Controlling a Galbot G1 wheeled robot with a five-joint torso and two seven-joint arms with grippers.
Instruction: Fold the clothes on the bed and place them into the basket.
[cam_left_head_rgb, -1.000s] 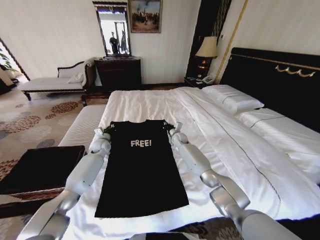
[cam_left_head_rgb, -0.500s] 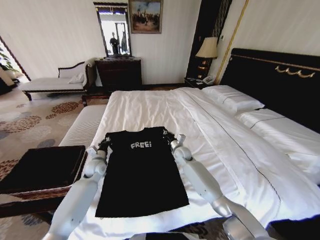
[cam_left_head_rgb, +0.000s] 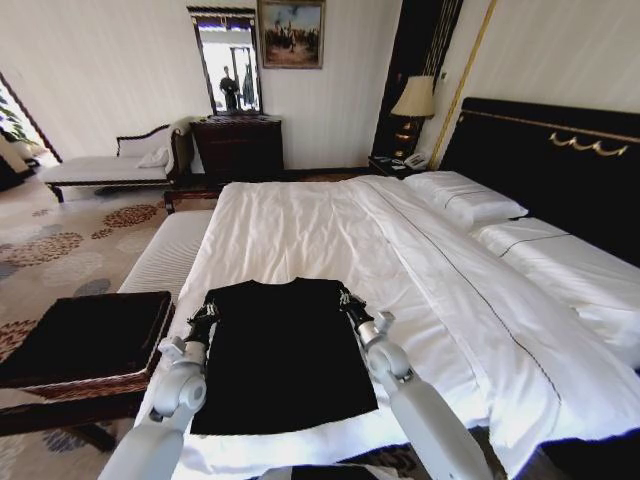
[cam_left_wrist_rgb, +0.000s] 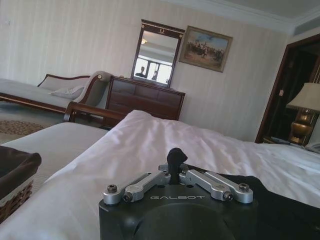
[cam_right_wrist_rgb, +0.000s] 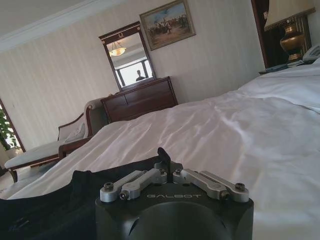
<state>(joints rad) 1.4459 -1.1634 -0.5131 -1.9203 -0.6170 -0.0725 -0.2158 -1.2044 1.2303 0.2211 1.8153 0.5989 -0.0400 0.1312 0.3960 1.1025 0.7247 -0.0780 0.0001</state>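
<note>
T-shirt (cam_left_head_rgb: 285, 355) lies folded on the bed (cam_left_head_rgb: 420, 260); left hand (cam_left_head_rgb: 203, 318) and right hand (cam_left_head_rgb: 352, 304) each pinch a far corner, at 11 and 1 o'clock.

The T-shirt (cam_left_head_rgb: 283, 355) lies on the near part of the bed (cam_left_head_rgb: 330, 225), its far edge folded over toward the robot. The left gripper (cam_left_head_rgb: 203, 318) sits at that edge's left corner, the right gripper (cam_left_head_rgb: 349, 303) at its right corner. The basket (cam_left_head_rgb: 80, 345) stands on a dark wooden bench left of the bed. 2 pillows (cam_left_head_rgb: 465, 195) lie at the headboard (cam_left_head_rgb: 560, 150), far right.
</note>
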